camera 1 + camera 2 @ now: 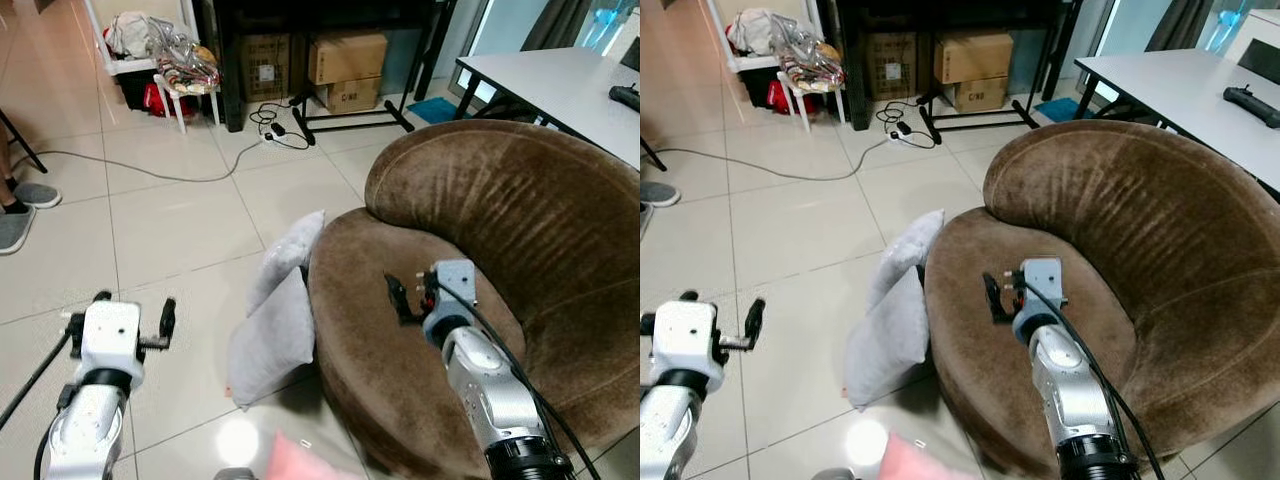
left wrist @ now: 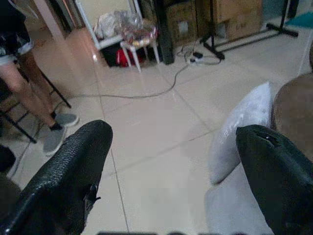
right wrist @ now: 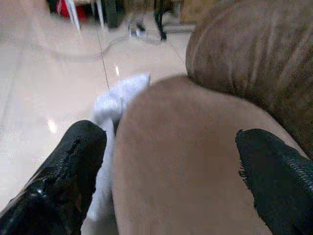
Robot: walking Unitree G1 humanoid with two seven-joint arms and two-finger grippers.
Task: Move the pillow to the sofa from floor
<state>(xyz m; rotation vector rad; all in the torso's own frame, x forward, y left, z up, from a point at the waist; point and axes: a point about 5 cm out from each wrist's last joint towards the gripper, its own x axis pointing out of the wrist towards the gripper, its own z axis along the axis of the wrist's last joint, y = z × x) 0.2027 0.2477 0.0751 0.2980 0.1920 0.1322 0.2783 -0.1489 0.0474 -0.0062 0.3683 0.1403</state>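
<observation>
Silver right hand (image 1: 412, 296) open over sofa (image 1: 520, 230).

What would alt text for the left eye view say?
A grey pillow leans on the tiled floor against a round brown sofa. The right gripper hovers open over the seat, the left gripper open above the floor.

Glossy beige floor tiles (image 1: 180, 220) are catching a bright spot of overhead light in a lived-in room. Cardboard boxes (image 1: 345, 60) are sitting under a black stand (image 1: 350, 115) at the far side, beside a white rack (image 1: 150, 60) piled with bags and clothes. A grey cable (image 1: 150, 170) is trailing across the tiles, and a white counter (image 1: 560, 85) is standing at the right.
</observation>
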